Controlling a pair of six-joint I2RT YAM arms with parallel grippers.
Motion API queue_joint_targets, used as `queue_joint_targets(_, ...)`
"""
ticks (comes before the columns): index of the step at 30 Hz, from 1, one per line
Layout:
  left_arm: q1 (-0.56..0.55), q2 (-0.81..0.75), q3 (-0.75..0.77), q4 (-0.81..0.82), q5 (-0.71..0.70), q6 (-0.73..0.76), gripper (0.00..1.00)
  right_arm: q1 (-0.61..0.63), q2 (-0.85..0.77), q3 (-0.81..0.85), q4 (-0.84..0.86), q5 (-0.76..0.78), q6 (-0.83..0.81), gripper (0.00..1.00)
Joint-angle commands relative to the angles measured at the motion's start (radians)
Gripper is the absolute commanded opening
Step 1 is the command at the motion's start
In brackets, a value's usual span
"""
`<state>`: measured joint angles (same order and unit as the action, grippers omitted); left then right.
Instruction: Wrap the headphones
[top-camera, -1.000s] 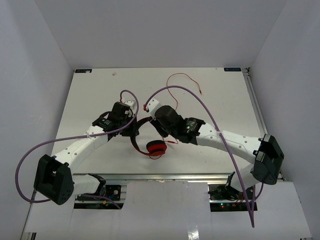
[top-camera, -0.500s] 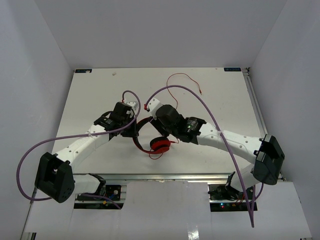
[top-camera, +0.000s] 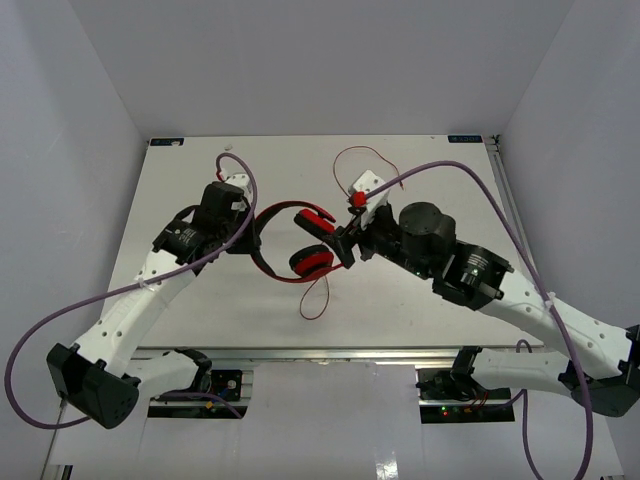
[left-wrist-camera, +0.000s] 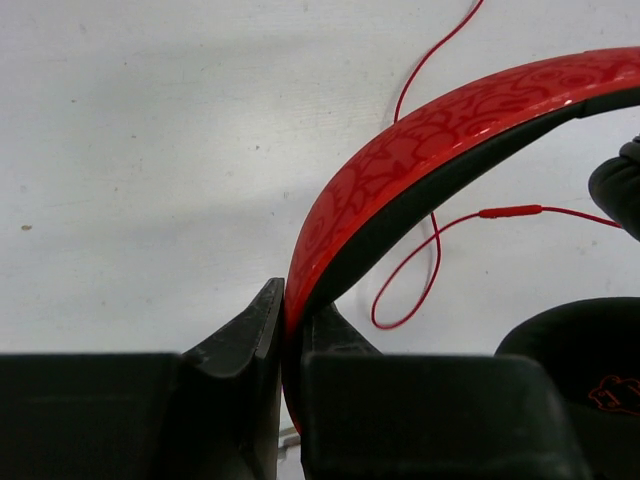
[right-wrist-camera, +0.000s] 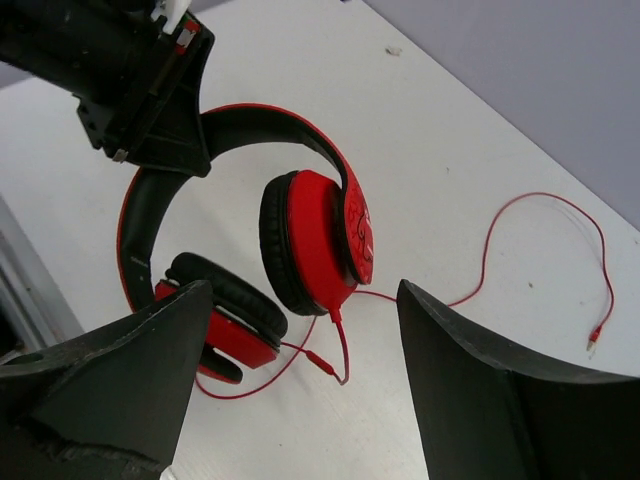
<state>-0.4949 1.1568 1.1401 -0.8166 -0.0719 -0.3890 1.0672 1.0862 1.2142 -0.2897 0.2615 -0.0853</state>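
White worktop (top-camera: 240, 310), boxed by pale grey walls (top-camera: 320, 60) on three sides. Item: headphones (top-camera: 312, 263), at the middle of the worktop. Left gripper (top-camera: 243, 237) pinched tight on the headband (left-wrist-camera: 400, 140), apparently to steady the set for winding. Right gripper (top-camera: 345, 243) spread wide, empty, just beside the earcups (right-wrist-camera: 320, 240). Cable (left-wrist-camera: 510, 211) unwound: one loop toward the near edge, remainder trailing toward the far edge, plug (right-wrist-camera: 593, 338) loose.

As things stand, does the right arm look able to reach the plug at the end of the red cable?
Probably yes. The right gripper is open and empty, and the plug lies uncovered on the table beside it. The left gripper, shut on the headband, is not in the way.
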Motion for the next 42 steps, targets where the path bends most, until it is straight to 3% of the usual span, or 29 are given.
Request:
queue_joint_targets(1, 0.003, -0.100, 0.130, -0.087, -0.014, -0.027, 0.00, 0.000, -0.111, -0.033, 0.029, -0.136, -0.011, 0.81)
queue_joint_targets(9, 0.003, -0.237, 0.192, -0.142, -0.004, -0.069, 0.00, -0.001, -0.289, -0.172, 0.082, -0.224, -0.061, 0.83)
queue_joint_targets(16, 0.003, -0.333, 0.254, -0.121, 0.067, -0.139, 0.00, -0.001, -0.397, -0.337, 0.242, -0.361, -0.068, 0.84)
queue_joint_targets(21, 0.003, -0.359, 0.279, -0.084, 0.192, -0.192, 0.00, 0.000, -0.379, -0.428, 0.371, -0.399, -0.044, 0.84)
queue_joint_targets(34, 0.003, -0.427, 0.269, -0.042, 0.247, -0.260, 0.00, 0.000, -0.358, -0.748, 0.826, -0.433, 0.019, 0.83)
queue_joint_targets(42, 0.003, -0.464, 0.220, 0.019, 0.316, -0.309, 0.00, 0.000, -0.318, -0.822, 0.958, -0.452, -0.019, 0.82)
